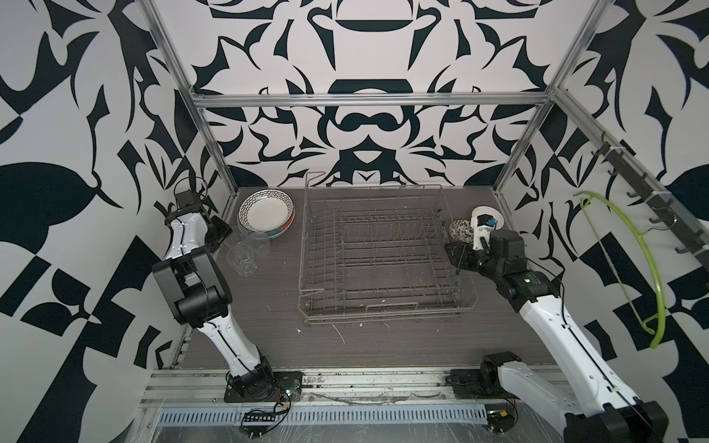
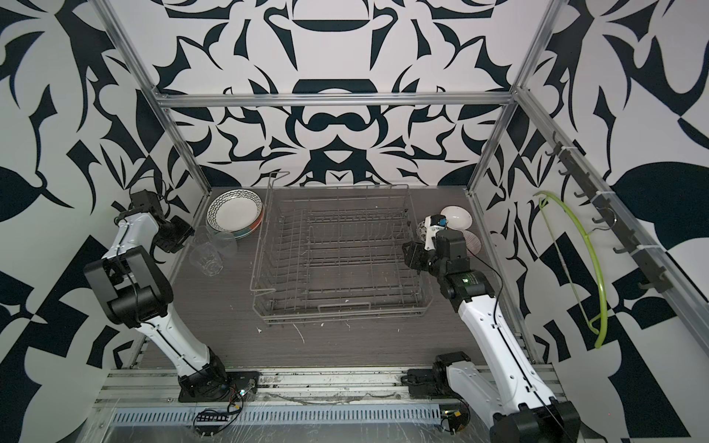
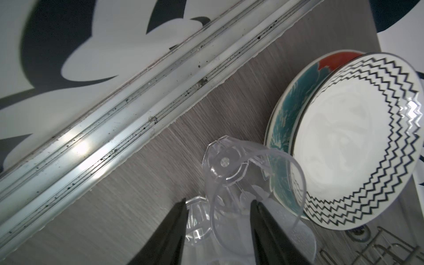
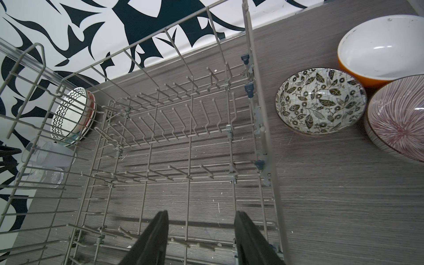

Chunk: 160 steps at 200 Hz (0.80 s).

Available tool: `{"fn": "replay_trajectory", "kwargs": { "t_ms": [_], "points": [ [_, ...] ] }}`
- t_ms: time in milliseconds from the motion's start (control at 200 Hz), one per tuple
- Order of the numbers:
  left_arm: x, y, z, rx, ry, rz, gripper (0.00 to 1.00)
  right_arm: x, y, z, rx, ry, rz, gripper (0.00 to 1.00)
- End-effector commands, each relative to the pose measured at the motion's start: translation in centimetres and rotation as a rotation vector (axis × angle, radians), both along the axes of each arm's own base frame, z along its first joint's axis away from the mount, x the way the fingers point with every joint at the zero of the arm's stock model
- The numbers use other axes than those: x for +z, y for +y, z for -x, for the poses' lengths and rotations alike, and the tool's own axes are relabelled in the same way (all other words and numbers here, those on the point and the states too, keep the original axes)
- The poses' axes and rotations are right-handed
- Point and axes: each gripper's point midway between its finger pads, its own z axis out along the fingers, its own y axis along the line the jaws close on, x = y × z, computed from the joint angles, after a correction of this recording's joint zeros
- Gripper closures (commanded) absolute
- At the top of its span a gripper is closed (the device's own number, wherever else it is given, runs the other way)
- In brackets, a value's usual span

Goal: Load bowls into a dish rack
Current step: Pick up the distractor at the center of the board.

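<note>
Pre-grasp: right gripper (image 4: 202, 213) half-open, empty, above dish rack's (image 4: 263, 128) right side; next, swing right onto floral bowl's (image 4: 321, 101) rim.

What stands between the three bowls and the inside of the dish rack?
Only the tall wire side of the dish rack. The floral bowl, orange bowl and striped bowl sit on the table just outside it.
</note>
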Motion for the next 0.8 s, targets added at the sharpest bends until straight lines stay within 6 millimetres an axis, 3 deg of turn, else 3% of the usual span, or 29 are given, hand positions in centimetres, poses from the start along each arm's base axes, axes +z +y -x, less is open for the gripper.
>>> {"fn": "replay_trajectory", "kwargs": {
  "t_ms": [0, 190, 395, 570, 795],
  "points": [
    [-0.6, -0.3, -0.4, -0.027, 0.011, 0.034, 0.52, 0.9, 0.0, -0.5, 0.003, -0.044, 0.013, 0.49],
    [-1.4, -0.3, -0.5, -0.028, 0.026, 0.041, 0.56, 0.8, 0.0, -0.5, 0.002, -0.041, 0.017, 0.49],
    [-2.2, -0.3, -0.6, -0.033, 0.043, 0.051, 0.68, 0.8, -0.1, -0.4, 0.001, -0.041, 0.02, 0.5],
    [-2.7, -0.3, -0.6, -0.036, 0.056, 0.055, 0.7, 0.8, -0.2, -0.4, -0.002, -0.041, 0.024, 0.5],
    [-3.0, -0.1, -0.4, -0.038, 0.077, 0.045, 0.87, 0.9, -0.2, -0.3, 0.0, -0.042, 0.026, 0.5]
  ]
}}
